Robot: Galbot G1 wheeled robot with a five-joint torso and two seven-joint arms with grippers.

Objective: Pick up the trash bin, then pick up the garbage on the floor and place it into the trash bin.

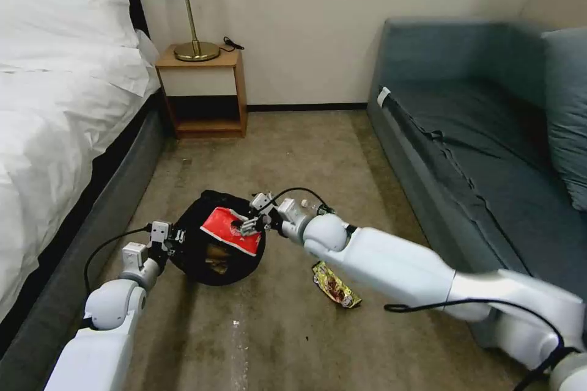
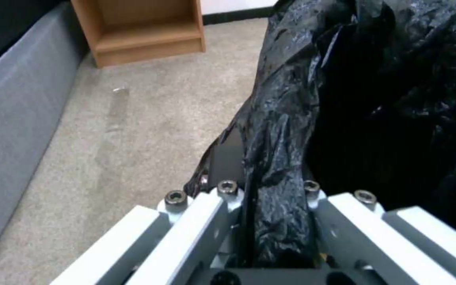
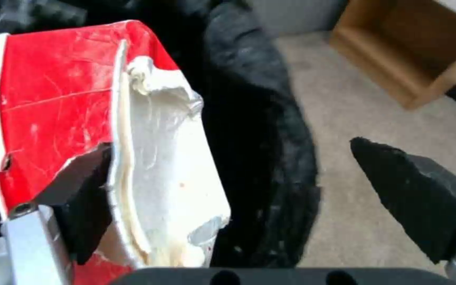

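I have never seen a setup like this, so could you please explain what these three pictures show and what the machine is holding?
This is a wheeled robot with two arms, each ending in a two-fingered gripper. The wide picture comes from a camera on its head, looking down at a carpeted floor between a bed and a sofa. The other two come from cameras on its wrists.

The left gripper is shut on the black bag over the rim of the bin, holding it; the left wrist view shows that bag pinched close up. The right gripper is over the bin, open, with the red packet lying against one finger.

A gold wrapper lies on the carpet beside the right arm. A nightstand with a lamp stands by the wall.
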